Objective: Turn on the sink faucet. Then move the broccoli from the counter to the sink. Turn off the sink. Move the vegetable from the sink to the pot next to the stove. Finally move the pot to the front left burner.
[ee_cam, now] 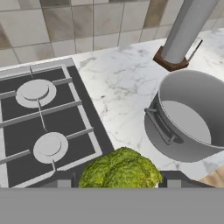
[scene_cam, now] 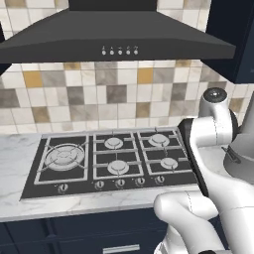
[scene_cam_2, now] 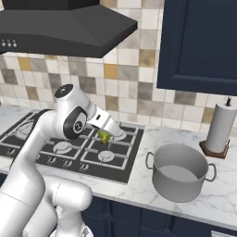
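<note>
One broccoli (ee_cam: 121,169) btwn gripper (scene_cam_2: 106,137) fingers

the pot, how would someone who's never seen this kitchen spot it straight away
Find the black stove set in the white marble counter, then look right of it. The pot stands there, in front of the paper towel roll: wide, round, silver-grey metal, empty, with two side handles.

The arm (scene_cam_2: 34,152) is glossy white with rounded, bulbous links, dark grey joint caps, a round grey end disc on one joint and a black band between two segments.
</note>
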Tool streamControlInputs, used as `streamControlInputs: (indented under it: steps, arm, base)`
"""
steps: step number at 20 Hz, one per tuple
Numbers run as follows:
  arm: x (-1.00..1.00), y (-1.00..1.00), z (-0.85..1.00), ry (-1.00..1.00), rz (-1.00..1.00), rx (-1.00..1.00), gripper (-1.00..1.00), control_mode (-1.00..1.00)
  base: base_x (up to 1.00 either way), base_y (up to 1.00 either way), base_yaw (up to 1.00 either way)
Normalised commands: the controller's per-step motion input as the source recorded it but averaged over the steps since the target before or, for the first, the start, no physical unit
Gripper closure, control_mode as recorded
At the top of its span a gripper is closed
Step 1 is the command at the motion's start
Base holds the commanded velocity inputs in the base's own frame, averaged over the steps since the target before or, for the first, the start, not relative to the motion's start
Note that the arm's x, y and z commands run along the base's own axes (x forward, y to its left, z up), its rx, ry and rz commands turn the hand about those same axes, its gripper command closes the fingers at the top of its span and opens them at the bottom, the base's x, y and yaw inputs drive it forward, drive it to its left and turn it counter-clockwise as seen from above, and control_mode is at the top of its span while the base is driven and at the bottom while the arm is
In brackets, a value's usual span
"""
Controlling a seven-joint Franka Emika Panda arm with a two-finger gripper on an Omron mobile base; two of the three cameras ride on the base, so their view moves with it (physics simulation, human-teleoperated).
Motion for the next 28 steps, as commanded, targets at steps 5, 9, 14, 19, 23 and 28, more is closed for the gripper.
streamControlInputs:
  steps: [5, 9, 14, 19, 23, 28]
  arm:
    - [0.00, 0.00, 0.00, 0.00, 0.00, 0.00, 1.00, 1.00]
    - [0.00, 0.00, 0.00, 0.00, 0.00, 0.00, 1.00, 1.00]
    - [0.00, 0.00, 0.00, 0.00, 0.00, 0.00, 1.00, 1.00]
    - [0.00, 0.00, 0.00, 0.00, 0.00, 0.00, 1.00, 1.00]
    - [0.00, 0.00, 0.00, 0.00, 0.00, 0.00, 1.00, 1.00]
    - [-0.02, 0.01, 0.00, 0.00, -0.03, 0.00, 1.00, -1.00]
  base:
    - [0.45, 0.05, -0.07]
    - [0.46, 0.25, -0.16]
    - [0.31, 0.20, -0.13]
    - [0.13, 0.09, -0.03]
    - [0.02, 0.02, 0.00]
    - [0.00, 0.00, 0.00]
